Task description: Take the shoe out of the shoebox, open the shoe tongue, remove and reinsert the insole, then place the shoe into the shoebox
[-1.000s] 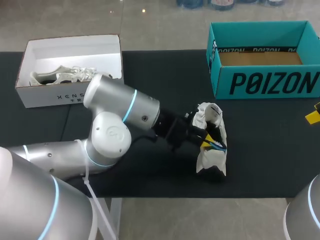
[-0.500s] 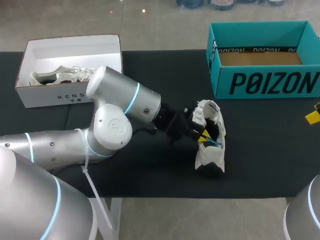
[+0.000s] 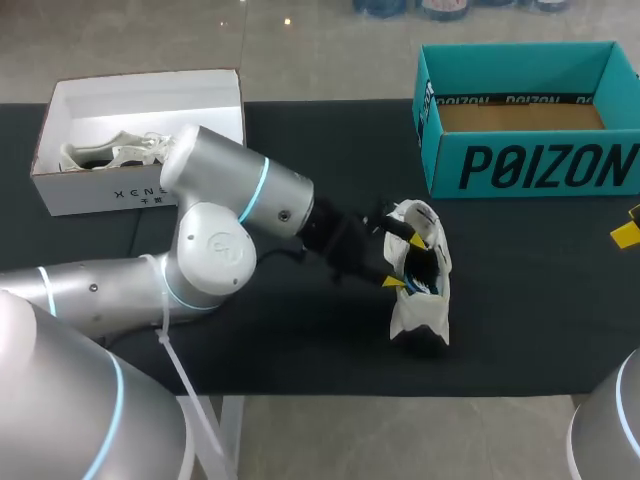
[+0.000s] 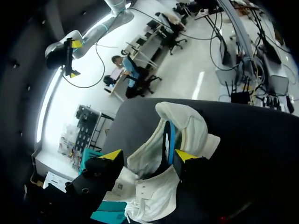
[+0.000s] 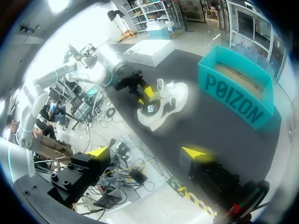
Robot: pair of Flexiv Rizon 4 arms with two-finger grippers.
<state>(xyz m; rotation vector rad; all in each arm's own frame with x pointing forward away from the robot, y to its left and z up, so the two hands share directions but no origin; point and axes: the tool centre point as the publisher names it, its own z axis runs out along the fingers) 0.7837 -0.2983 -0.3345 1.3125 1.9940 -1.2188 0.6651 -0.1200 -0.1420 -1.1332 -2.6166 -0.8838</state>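
I am watching the white shoe (image 3: 418, 305) sitting on the black worktop (image 3: 520, 300), right of the middle. It is outside both boxes, nearer to me than the teal shoebox (image 3: 540, 165) at the far right. My left arm is reaching in from the left, and its end effector (image 3: 405, 261) is sitting right at the shoe's opening. In the left wrist view the end effector (image 4: 149, 155) is showing its fingers spread wide. They are straddling the tongue side of the shoe (image 4: 187, 126), one yellow tip by the tongue and the other at the collar. A blue insole (image 4: 172, 137) is showing edge-on inside the opening just ahead of the fingers.

My right end effector (image 5: 147, 152) is hanging at the right edge of the scene, well apart from the shoe. Its fingers are standing wide with nothing between them.

At the far left a white shoebox (image 3: 110, 190) is lying open with a second pale shoe (image 3: 115, 153) resting inside it.
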